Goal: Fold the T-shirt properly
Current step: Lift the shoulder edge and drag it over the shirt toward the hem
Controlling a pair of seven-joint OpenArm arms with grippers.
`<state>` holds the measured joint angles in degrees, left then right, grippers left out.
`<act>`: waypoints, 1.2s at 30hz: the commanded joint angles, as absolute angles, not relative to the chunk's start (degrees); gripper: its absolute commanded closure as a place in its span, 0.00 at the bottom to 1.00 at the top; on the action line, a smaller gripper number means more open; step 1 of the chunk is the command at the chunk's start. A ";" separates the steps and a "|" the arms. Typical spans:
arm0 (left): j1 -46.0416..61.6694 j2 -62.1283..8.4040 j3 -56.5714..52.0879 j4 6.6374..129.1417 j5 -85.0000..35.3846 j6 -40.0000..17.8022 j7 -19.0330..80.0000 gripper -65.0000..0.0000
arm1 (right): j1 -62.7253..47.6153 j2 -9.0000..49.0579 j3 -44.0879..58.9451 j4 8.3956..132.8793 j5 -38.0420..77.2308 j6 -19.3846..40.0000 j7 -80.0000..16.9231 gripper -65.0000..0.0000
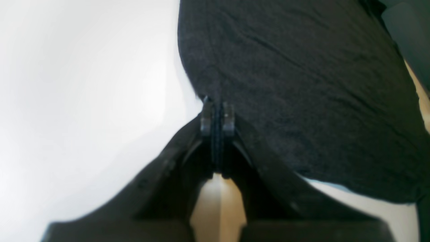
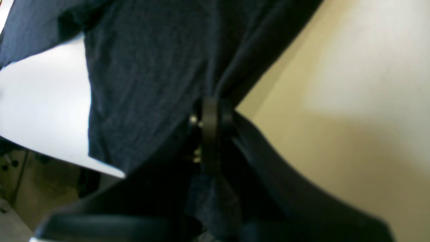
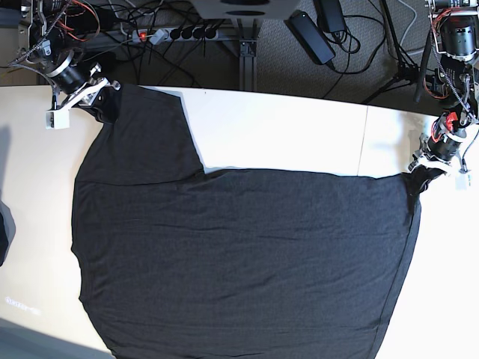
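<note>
White table bare beyond T-shirt top edge.

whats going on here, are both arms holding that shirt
Yes. A two-armed robot is working on a dark T-shirt spread flat over a pale table. The right gripper is shut on a far corner of the cloth, by the sleeve. The left gripper is shut on the edge at the opposite far corner. No fold has been made yet; the shirt lies mostly open, hanging over the near table edge.
</note>
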<state>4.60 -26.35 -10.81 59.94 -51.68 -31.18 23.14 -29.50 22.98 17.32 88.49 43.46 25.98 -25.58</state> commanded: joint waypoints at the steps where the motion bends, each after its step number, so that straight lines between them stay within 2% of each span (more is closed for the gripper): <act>1: 5.58 -26.41 -10.02 59.20 -45.91 -28.58 28.93 1.00 | -29.23 23.62 17.39 88.77 41.21 28.75 -27.05 1.00; 4: 5.56 -26.55 -10.04 59.31 -45.08 -30.33 28.88 1.00 | -28.73 23.62 17.39 88.86 39.86 28.75 -27.27 1.00; 8: 5.58 -26.57 -10.04 59.31 -45.25 -40.00 28.45 1.00 | -28.71 23.62 17.39 88.92 39.88 28.73 -27.24 1.00; 17: 5.82 -26.87 -10.20 59.31 -48.16 -40.00 30.28 1.00 | -29.10 23.66 17.58 88.99 40.18 28.75 -27.99 1.00; 24: 7.70 -29.63 -10.22 60.12 -53.58 -40.00 32.42 1.00 | -30.41 23.66 21.78 89.62 45.89 28.80 -33.71 1.00; 31: 11.88 -31.33 -13.52 66.06 -57.21 -40.00 34.20 1.00 | -35.07 23.64 27.29 93.93 50.41 28.97 -35.07 1.00; 36: 14.66 -31.48 -18.57 72.88 -61.56 -40.00 39.05 1.00 | -37.21 23.66 29.69 100.60 50.59 28.97 -36.62 1.00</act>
